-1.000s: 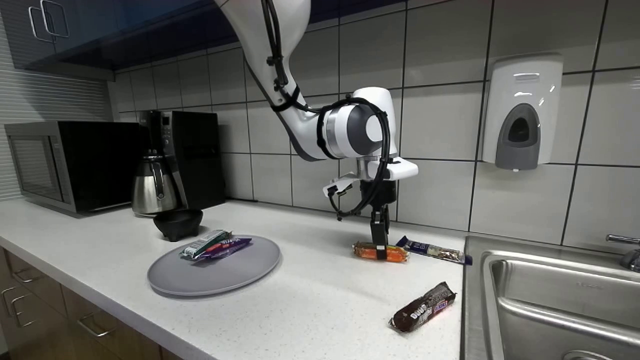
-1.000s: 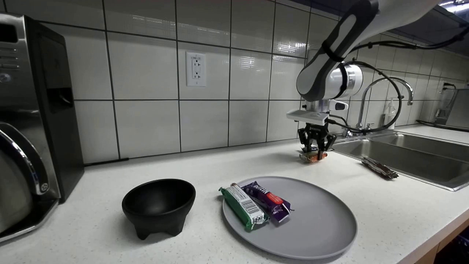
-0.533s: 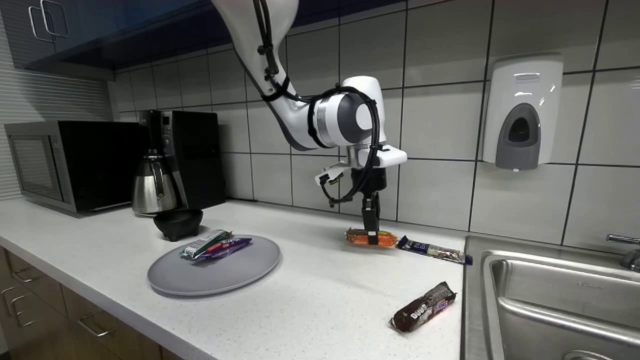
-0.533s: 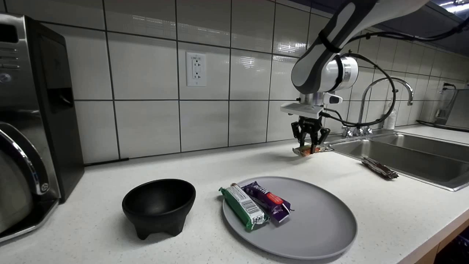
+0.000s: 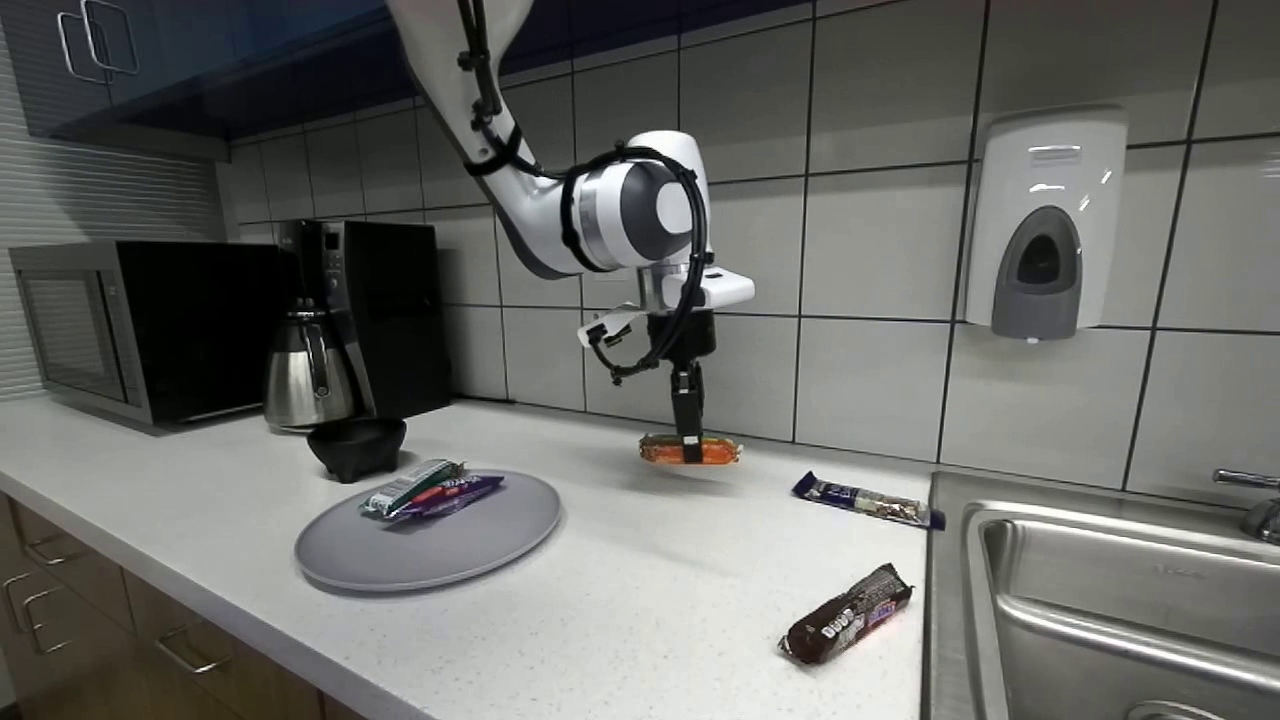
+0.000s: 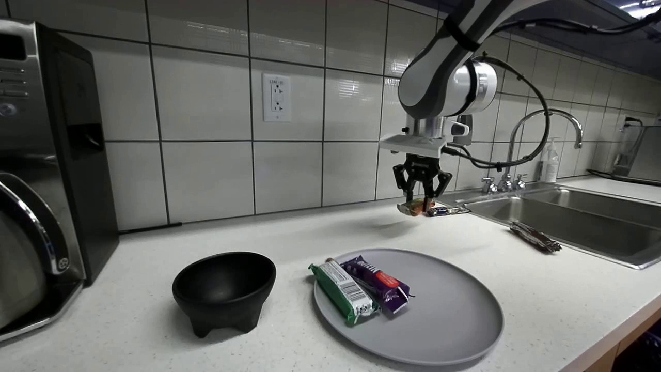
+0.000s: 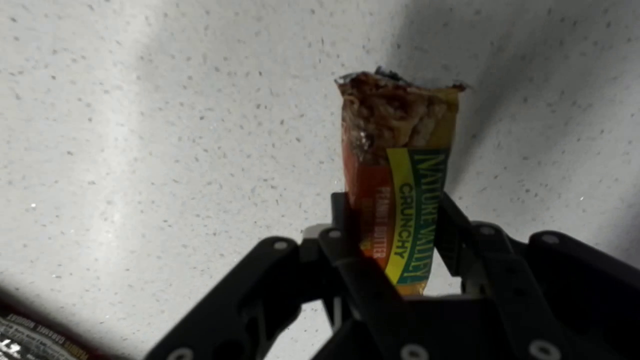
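Note:
My gripper [image 7: 392, 217] is shut on an orange, green and yellow granola bar [image 7: 395, 125], its fingers pressed to the wrapper's two sides. In both exterior views the held bar [image 5: 660, 449] hangs above the counter, with its shadow on the white surface below. A grey round plate [image 5: 470, 555] bears a green-and-white bar [image 6: 341, 292] and a purple bar [image 6: 379, 281] lying side by side. On the counter near the wall lies a dark blue wrapped bar [image 5: 865, 502]. A brown wrapped bar [image 5: 845, 615] rests by the sink, and part of it shows in the wrist view's lower left corner.
A black footed bowl [image 6: 222, 294] stands beside the plate. Behind it are a steel carafe [image 5: 308, 370], a black coffee machine [image 5: 390, 310] and a microwave [image 5: 200, 330]. The tiled wall runs close behind the arm. A steel sink [image 5: 985, 600] adjoins the counter.
The gripper has lifted the granola bar off the counter and carried it away from the sink and the blue bar. The other bars, plate and bowl have stayed put.

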You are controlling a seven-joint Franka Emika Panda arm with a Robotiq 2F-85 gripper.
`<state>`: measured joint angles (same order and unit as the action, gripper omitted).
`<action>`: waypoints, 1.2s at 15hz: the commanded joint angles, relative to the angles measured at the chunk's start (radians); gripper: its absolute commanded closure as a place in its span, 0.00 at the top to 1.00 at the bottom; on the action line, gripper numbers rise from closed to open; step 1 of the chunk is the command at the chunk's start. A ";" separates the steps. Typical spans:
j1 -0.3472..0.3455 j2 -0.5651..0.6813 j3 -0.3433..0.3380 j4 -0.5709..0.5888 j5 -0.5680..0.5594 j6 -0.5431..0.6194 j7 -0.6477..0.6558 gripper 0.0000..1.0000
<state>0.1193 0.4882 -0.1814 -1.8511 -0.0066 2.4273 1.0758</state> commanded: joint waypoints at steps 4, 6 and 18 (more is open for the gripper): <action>0.019 -0.123 0.066 -0.121 -0.034 -0.039 -0.079 0.18; 0.022 -0.140 0.085 -0.144 -0.032 -0.042 -0.108 0.18; 0.036 -0.226 0.177 -0.256 0.000 -0.035 -0.271 0.18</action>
<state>0.1585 0.3273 -0.0262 -2.0544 -0.0225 2.4107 0.8544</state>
